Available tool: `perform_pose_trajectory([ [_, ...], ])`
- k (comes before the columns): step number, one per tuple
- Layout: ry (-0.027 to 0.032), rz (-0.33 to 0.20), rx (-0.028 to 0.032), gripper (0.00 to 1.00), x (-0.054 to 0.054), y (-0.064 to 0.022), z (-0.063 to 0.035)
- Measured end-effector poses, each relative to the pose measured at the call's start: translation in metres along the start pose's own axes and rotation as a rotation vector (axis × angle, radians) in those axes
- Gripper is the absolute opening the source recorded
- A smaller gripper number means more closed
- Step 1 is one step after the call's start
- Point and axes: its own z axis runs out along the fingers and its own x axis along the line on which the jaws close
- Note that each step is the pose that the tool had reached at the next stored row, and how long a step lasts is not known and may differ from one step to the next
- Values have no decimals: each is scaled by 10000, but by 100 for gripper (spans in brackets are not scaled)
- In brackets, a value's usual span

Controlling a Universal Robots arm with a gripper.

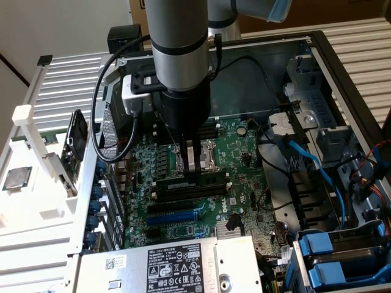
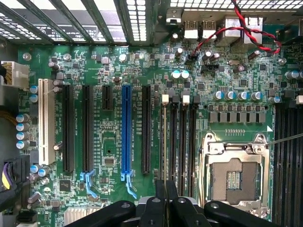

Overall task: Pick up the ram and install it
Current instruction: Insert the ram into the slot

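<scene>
The fingers (image 2: pixel 171 196) were clamped on the ram (image 1: pixel 183 183), which stood edge-down at the black memory slots (image 2: pixel 182 142); any misalignment under pressure could bend contacts or half-seat it.

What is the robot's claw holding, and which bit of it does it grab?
The gripper pinches the ram, the thin green stick, by its upper long edge, roughly at mid-length.

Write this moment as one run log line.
gripper: shut on long thin green ram stick | place: at black plastic memory slots
</scene>
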Motion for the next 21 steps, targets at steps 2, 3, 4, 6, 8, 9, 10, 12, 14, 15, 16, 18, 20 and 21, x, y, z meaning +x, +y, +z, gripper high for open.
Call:
perform_pose_trajectory([
  [2,0,-1,6,12,0,0,2],
  [3,-1,0,9,12,-2,0,5],
  [4,-1,0,10,12,-2,0,5],
  [6,-6,1,14,12,-3,0,6],
  [8,-11,3,19,12,-3,0,8],
  [9,-15,4,22,12,-3,0,8],
  [10,-19,10,26,12,-3,0,9],
  [12,-19,13,27,12,-1,1,10],
  [14,-19,11,26,12,0,2,13],
  [15,-19,13,27,12,0,3,14],
  [16,-20,16,27,12,0,7,16],
  [18,-20,20,27,12,0,11,20],
  [20,-18,23,26,12,0,12,22],
  [21,-18,27,26,12,0,13,23],
])
